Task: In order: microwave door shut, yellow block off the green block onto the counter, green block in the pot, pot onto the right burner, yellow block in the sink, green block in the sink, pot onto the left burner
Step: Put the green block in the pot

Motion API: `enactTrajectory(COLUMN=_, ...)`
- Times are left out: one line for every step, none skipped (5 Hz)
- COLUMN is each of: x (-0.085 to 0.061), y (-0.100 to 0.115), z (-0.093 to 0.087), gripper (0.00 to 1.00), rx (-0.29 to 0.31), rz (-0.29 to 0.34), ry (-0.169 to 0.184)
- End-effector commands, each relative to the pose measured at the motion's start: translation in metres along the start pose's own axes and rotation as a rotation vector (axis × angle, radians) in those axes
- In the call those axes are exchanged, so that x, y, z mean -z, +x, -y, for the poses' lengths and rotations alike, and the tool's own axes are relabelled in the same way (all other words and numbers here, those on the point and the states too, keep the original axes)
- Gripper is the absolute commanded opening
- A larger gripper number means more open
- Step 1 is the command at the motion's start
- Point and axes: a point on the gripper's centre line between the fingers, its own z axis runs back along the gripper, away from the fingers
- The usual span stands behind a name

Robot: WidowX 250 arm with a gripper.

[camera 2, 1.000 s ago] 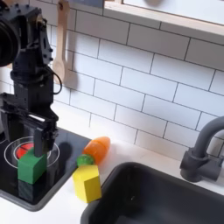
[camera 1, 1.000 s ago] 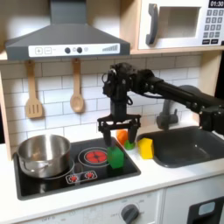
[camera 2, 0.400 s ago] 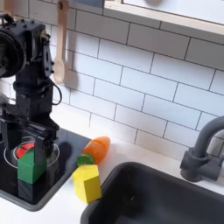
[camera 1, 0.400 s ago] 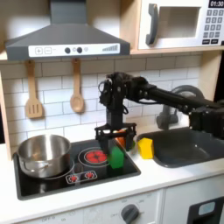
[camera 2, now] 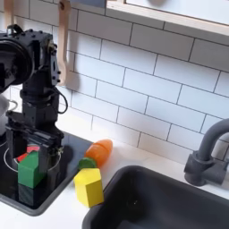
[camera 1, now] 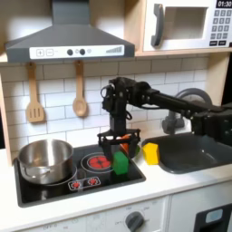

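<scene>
The green block (camera 1: 120,163) (camera 2: 29,168) stands on the black cooktop at the right burner. My gripper (camera 1: 120,149) (camera 2: 34,154) hangs open directly over it, a finger on each side of the block's top and neither visibly pressing on it. On the white counter (camera 1: 172,178) the yellow block (camera 1: 151,153) (camera 2: 89,187) lies between the cooktop and the sink (camera 1: 196,151) (camera 2: 165,202). The shiny pot (camera 1: 45,159) sits on the left burner in the first exterior view. Up at the top right, the microwave door (camera 1: 181,24) is shut.
An orange-and-green toy vegetable (camera 2: 98,152) lies by the wall behind the yellow block. The dark faucet (camera 2: 207,154) stands at the sink's back. Wooden utensils (camera 1: 34,95) hang on the tiled wall under the range hood (camera 1: 68,41).
The arm has come down a little, bringing the open gripper lower over the green block. The blocks and pot have not moved.
</scene>
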Motion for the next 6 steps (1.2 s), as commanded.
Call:
enactTrajectory(x=0.005, y=0.000, z=-0.003, gripper=1.00, rx=-0.020, rz=-0.008, ry=0.006)
enactTrajectory(x=0.009, y=0.001, z=-0.003, gripper=1.00, rx=-0.014, rz=-0.012, ry=0.004)
enactTrajectory(x=0.011, y=0.001, z=-0.003, gripper=1.00, rx=-0.010, rz=-0.014, ry=0.003)
enactTrajectory(x=0.015, y=0.002, z=-0.002, gripper=1.00, rx=-0.006, rz=-0.027, ry=0.002)
enactTrajectory(x=0.018, y=0.002, z=-0.003, gripper=1.00, rx=-0.005, rz=-0.033, ry=-0.001)
enactTrajectory(x=0.021, y=0.003, z=-0.005, gripper=1.00, rx=-0.002, rz=-0.024, ry=-0.004)
